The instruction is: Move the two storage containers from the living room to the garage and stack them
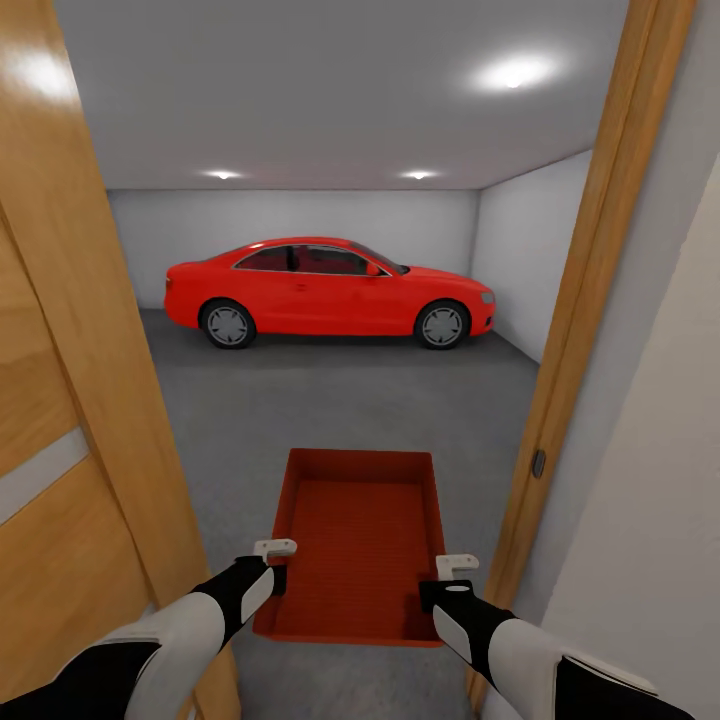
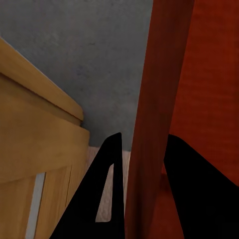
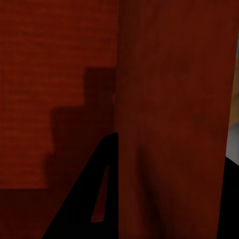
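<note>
While both arms reach forward through a wooden door frame (image 1: 590, 300), an orange-red storage container (image 1: 362, 545) hangs between them over the garage's grey concrete floor (image 1: 340, 400). The left gripper (image 1: 274, 560) clamps its left wall, one black finger (image 2: 107, 194) either side, and the right gripper (image 1: 452, 578) pinches the right wall likewise. Ahead, a red car (image 1: 330, 290) stands before the white back wall.

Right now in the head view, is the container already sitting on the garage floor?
No. The storage container is held up between the left gripper and right gripper in the doorway, above the concrete floor.
</note>
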`<state>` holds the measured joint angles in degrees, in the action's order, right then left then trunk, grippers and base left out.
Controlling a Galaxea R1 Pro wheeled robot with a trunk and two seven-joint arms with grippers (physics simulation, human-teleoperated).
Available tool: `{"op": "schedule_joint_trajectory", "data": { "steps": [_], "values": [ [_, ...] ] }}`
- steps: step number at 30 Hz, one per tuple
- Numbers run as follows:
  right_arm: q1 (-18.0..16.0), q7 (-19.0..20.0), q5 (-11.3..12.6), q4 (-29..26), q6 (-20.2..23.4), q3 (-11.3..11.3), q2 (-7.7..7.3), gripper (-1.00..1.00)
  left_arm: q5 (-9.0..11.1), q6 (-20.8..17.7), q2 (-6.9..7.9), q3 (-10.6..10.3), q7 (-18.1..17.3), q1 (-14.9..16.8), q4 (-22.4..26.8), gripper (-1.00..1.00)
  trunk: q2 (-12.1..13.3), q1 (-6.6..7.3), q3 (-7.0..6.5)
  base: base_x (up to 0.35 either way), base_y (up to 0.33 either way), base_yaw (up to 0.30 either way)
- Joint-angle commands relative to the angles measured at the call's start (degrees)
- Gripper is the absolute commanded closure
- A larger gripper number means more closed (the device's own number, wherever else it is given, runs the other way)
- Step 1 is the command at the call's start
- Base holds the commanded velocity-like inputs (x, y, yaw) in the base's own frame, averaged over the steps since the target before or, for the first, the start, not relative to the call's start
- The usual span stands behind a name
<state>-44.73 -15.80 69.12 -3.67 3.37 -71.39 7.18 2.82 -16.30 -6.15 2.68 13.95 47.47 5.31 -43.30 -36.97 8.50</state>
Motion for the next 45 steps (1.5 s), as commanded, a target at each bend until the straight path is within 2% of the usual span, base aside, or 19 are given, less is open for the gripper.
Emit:
{"op": "schedule_joint_trajectory", "data": {
  "steps": [1,9,45],
  "values": [
    [-0.1,-0.7,-1.3,1.3,-0.5,0.3,-0.06,1.00,0.4,-0.3,0.00,0.1,0.5,0.0,-0.1,1.00,-0.1,-0.01,0.09,0.000,0.000,0.000],
    [-0.1,-0.7,-1.3,1.3,-0.5,0.3,-0.06,1.00,0.4,-0.4,-0.04,0.1,1.0,0.0,-0.1,1.00,-0.1,-0.01,0.09,0.133,0.000,0.000],
    [-0.1,-0.7,-1.3,1.3,-0.5,0.3,-0.06,1.00,0.4,-0.4,0.09,0.1,1.0,0.0,-0.1,1.00,-0.1,-0.01,0.09,0.321,0.000,0.000]
  ]
}}
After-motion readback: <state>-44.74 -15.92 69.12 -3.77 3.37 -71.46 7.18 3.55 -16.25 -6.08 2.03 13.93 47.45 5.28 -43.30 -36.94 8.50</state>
